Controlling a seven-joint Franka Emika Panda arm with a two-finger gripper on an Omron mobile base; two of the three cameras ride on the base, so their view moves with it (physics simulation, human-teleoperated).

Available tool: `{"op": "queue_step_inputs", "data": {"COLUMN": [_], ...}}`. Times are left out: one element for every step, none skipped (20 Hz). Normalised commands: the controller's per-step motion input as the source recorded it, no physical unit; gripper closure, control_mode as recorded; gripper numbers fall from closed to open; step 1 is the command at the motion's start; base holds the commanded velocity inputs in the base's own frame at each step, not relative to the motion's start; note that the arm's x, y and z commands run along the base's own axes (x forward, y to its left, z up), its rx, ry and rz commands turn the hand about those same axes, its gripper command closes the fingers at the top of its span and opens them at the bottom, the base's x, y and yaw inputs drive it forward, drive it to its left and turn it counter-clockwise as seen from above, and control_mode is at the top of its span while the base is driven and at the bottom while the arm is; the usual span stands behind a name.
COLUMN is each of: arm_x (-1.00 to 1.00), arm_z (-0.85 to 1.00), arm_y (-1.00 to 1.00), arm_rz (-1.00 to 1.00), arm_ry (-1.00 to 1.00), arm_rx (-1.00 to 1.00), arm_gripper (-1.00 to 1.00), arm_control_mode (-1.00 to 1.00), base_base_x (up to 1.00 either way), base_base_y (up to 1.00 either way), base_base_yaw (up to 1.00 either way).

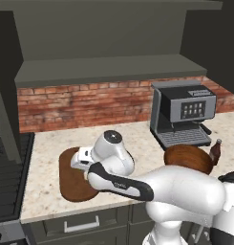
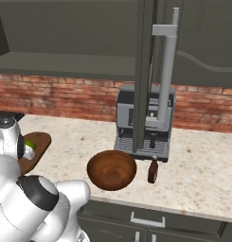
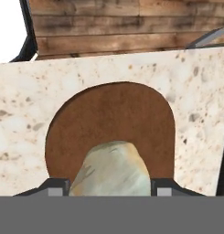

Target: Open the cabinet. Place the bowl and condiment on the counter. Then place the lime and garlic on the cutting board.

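Garlic sits clamped between the end effector's two fingertips, just above the cutting board on the bench. Bowl and condiment bottle stand before the coffee machine; lime rests on the board.

Red brick backsplash behind, running full width under wall units. Open dark grey-green shelf above and beyond, bare. Coffee machine, grey and black, to right, against brick. Black stove top to left. Low drawer fronts below and nearer, short silver horizontal handles. Wooden plank floor visible in hand view. Light even, soft shadows.
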Motion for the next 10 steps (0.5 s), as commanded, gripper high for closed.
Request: {"op": "queue_step_inputs", "data": {"arm_x": [0.25, 0.28, 0.24, 0.25, 0.19, 0.16, 0.06, 0.0, 0.0, 0.0], "arm_z": [0.0, -0.01, -0.06, -0.07, -0.06, -0.1, -0.16, -0.15, -0.16, -0.19], "arm_y": [0.09, 0.01, 0.0, 0.0, 0.06, 0.1, 0.04, 0.0, 0.01, 0.06], "arm_rz": [0.0, 0.0, 0.0, 0.0, 0.0, 0.0, 0.0, 0.0, 0.0, 0.0], "arm_ry": [0.0, 0.0, 0.0, 0.0, 0.0, 0.0, 0.0, 0.0, 0.0, 0.0], "arm_rx": [-0.01, -0.01, 0.0, 0.0, -0.02, -0.03, -0.03, -0.01, -0.02, -0.03], "arm_gripper": [1.0, 1.0, 1.0, 1.0, 1.0, 1.0, 1.0, 1.0, 1.0, 1.0], "arm_control_mode": [-1.0, -1.0, -1.0, -1.0, -1.0, -1.0, -1.0, -1.0, -1.0, -1.0], "base_base_x": [0.0, 0.0, 0.0, 0.0, 0.0, 0.0, 0.0, 0.0, 0.0, 0.0], "base_base_y": [0.0, 0.0, 0.0, 0.0, 0.0, 0.0, 0.0, 0.0, 0.0, 0.0], "base_base_yaw": [0.0, 0.0, 0.0, 0.0, 0.0, 0.0, 0.0, 0.0, 0.0, 0.0]}}
